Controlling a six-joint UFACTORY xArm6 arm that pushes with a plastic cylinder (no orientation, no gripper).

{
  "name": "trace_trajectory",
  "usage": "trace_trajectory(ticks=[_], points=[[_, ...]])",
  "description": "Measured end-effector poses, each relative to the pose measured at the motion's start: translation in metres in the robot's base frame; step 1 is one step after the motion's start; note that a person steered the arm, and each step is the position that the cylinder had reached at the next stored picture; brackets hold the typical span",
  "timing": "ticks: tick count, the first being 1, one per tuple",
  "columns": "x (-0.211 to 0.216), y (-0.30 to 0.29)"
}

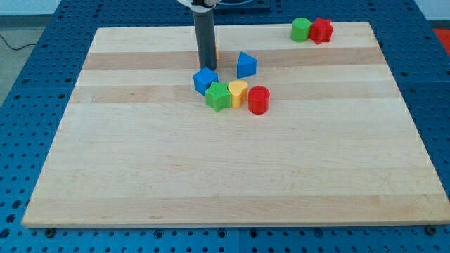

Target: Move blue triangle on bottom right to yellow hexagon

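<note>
Jaws: the arm carries none, only a straight dark rod, so there is nothing to open or close.
My tip (207,68): rests on the surface at the rod's lower end, touching or just shy of the top edge of the blue cube-like block.
Blue cube-like block (204,80): just at 6 o'clock of my tip.
Green star-shaped block (218,96): at 5 o'clock of the blue cube-like block, touching it.
Yellow heart-shaped block (238,92): at 3 o'clock of the green star, pressed against it.
Red cylinder block (259,100): at 3 o'clock of the yellow heart, just beside it.
Blue triangular block (246,65): at 3 o'clock of my tip, near but apart, standing alone above the cluster.
Sliver behind the rod (216,52): a thin yellow-orange edge shows at the rod's right side; its shape is hidden.
Green block (301,29) and red block (321,30): touching each other, far off at 2 o'clock near the view's top edge.
Surface (232,183): pale wooden board on a blue perforated table.
</note>
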State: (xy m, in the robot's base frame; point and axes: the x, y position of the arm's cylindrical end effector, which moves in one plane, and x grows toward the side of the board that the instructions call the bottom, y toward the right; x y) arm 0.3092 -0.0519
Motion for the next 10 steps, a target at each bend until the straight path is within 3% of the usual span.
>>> trace_trajectory(ticks=[2,3,4,5,6,7,8,10], points=[[-0.058,0.006],[-0.053,0.006],[-0.042,0.048],[-0.042,0.128],[-0.016,0.179],[0.030,0.168],[0.042,0.130],[-0.029,0.077]])
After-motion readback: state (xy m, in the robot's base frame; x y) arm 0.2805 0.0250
